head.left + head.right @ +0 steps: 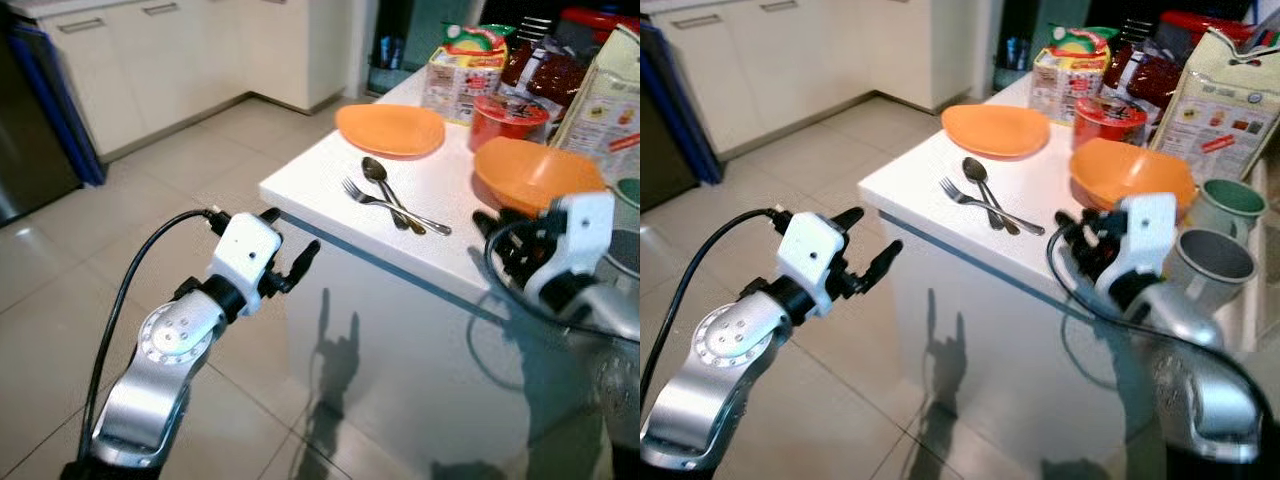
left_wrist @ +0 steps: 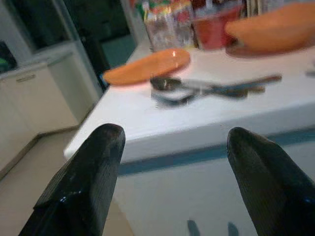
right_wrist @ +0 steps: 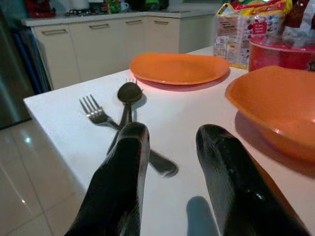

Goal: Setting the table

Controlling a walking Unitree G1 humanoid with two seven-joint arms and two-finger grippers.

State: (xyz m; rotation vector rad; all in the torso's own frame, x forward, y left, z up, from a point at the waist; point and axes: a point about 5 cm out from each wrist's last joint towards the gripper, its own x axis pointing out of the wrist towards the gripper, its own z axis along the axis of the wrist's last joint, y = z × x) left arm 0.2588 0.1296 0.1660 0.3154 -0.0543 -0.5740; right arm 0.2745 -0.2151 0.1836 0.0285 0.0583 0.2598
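Behind our open, empty left gripper (image 1: 868, 242) and right gripper (image 3: 170, 142), at twelve o'clock: forks (image 1: 956, 193), spoon (image 1: 977, 173), illegibly printed cartons (image 1: 1218, 103).

The forks (image 2: 170, 96) and spoon (image 2: 216, 88) blurred together in the left wrist view; the right gripper's fingers (image 3: 123, 182) hid part of the handles.

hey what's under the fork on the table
The fork lies on the white table, its handle crossing the spoon handle. Which handle is on top is unclear. A second fork shows beneath it. The right gripper hovers open near the handles; the left gripper is open, off the table.
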